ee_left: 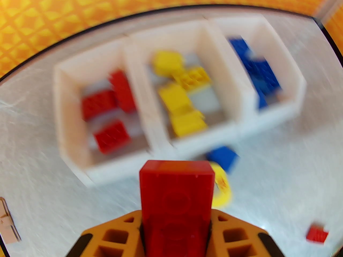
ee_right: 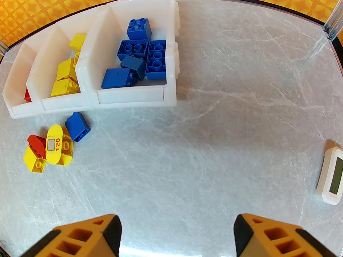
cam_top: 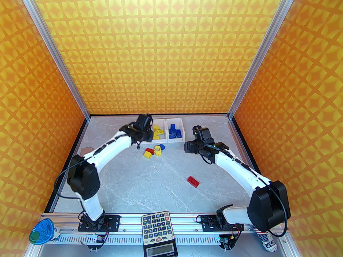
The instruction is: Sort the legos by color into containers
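3 white bins hold red bricks, yellow bricks and blue bricks on a pale grey marble-veined table, enclosed by orange walls patterned with repeating yellow 4-pointed stars.

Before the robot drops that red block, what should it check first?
1. Left hand shut on the red oblong plastic brick: ok.
2. Leftmost white plastic bin holds red bricks only: ok.
3. Held brick right over that bin: cannot tell.
4. Right hand open, empty, apart from the bins: ok.
5. All bricks sorted: not ok; a blue brick and a red oblong brick lie on the grey table.
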Motion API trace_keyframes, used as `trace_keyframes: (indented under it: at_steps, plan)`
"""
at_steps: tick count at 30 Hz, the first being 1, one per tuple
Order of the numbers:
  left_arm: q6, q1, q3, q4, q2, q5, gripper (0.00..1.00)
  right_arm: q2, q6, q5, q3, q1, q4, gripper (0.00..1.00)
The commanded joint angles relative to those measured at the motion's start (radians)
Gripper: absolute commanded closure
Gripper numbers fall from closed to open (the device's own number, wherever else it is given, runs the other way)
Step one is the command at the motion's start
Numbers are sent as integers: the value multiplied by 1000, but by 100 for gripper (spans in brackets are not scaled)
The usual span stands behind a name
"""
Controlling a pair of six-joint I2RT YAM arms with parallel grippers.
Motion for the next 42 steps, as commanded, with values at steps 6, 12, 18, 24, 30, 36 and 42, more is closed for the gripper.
trace_keyframes:
  at_steps: [6,12,18,24,30,36,42]
  plan:
    - [42,107,226,-11,218,-14,71,-71,3,-23,-68,4,4,26]
    - [32,147,429,-76,375,-14,32,-100,11,-46,-108,4,5,26]
    - [8,142,373,-66,294,-4,28,-99,10,-51,-126,4,16,26]
    - [-1,122,188,-39,124,-2,27,-66,15,-68,-120,4,39,26]
    - [-34,97,-8,0,-32,12,26,-24,27,-113,-113,4,76,26]
    - [-82,49,-188,34,-144,17,26,5,34,-142,-122,10,93,27]
    - [-132,6,-320,63,-230,19,27,-20,58,-110,-196,19,9,27]
